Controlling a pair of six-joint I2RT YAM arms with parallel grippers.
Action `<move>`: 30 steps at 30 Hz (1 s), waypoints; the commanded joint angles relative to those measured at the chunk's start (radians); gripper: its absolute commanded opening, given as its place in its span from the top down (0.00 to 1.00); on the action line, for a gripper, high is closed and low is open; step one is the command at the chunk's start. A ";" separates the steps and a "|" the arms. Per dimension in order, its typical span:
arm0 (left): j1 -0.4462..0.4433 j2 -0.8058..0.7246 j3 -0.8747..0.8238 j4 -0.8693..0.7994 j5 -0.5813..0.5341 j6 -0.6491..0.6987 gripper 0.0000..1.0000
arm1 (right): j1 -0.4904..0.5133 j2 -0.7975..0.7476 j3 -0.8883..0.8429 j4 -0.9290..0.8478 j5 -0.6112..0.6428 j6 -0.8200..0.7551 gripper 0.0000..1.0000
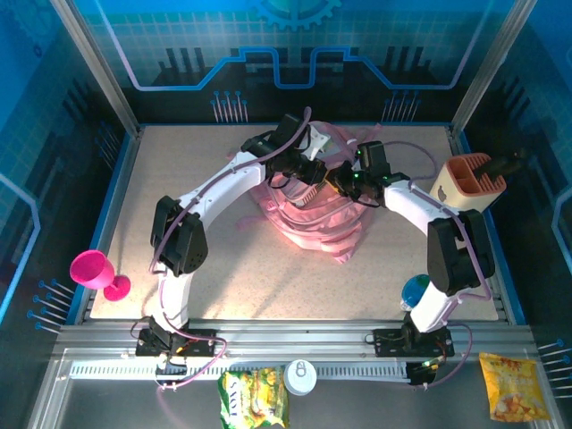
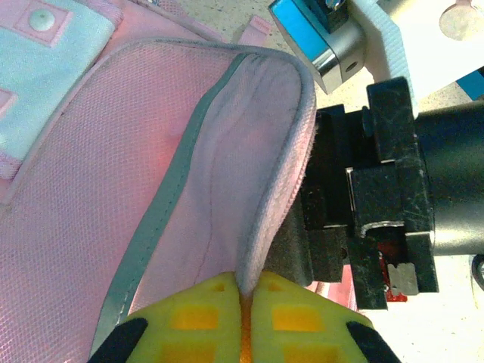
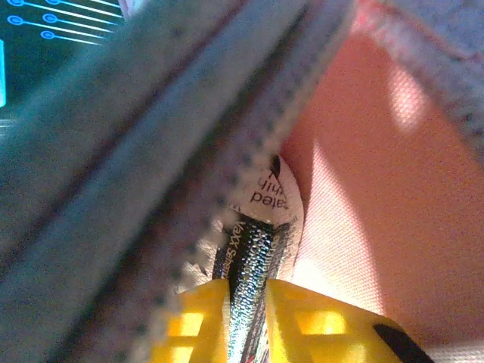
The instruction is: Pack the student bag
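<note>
Pinching student bag (image 2: 113, 189) rim: left pincer (image 2: 243, 293); right pincer (image 3: 248, 306) (wrist view) clamps printed packet (image 3: 261, 215).

Overhead, plus wrist close-ups of bag (image 1: 313, 223)

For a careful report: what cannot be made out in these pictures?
- Right wrist view: the dark glittery item in the right gripper; its label is blurred and half behind the zip edge.
- Top view: the opening of the student bag, hidden under the left arm and right arm.
</note>
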 commanded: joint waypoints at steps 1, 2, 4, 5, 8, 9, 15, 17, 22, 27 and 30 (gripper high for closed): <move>-0.002 -0.072 -0.016 0.050 0.032 -0.032 0.91 | -0.002 -0.031 -0.017 0.023 -0.058 -0.019 0.75; 0.000 -0.076 -0.023 0.054 0.034 -0.037 0.90 | -0.009 -0.061 -0.043 0.026 -0.055 -0.022 0.73; 0.004 -0.086 -0.040 0.062 0.034 -0.046 0.89 | -0.019 -0.115 -0.087 0.024 -0.049 -0.032 0.69; 0.005 -0.091 -0.049 0.067 0.037 -0.049 0.89 | -0.021 -0.145 -0.106 0.015 -0.048 -0.046 0.67; 0.009 -0.103 -0.070 0.075 0.043 -0.060 0.87 | -0.018 -0.220 -0.141 -0.059 -0.026 -0.095 0.62; 0.011 -0.106 -0.073 0.073 0.049 -0.063 0.84 | -0.016 -0.244 -0.155 -0.081 -0.013 -0.106 0.61; 0.038 -0.153 -0.146 0.100 0.099 -0.120 0.55 | -0.028 -0.397 -0.218 -0.205 0.150 -0.162 0.50; 0.055 -0.181 -0.196 0.126 0.106 -0.153 0.48 | -0.028 -0.434 -0.232 -0.224 0.187 -0.177 0.46; 0.120 -0.229 -0.317 0.165 0.075 -0.267 0.44 | -0.016 -0.445 -0.220 -0.235 0.169 -0.199 0.42; 0.190 -0.238 -0.403 0.145 -0.011 -0.396 0.43 | 0.042 -0.414 -0.140 -0.232 0.168 -0.250 0.41; 0.227 -0.230 -0.442 0.155 -0.013 -0.459 0.43 | 0.087 -0.380 -0.081 -0.231 0.189 -0.274 0.40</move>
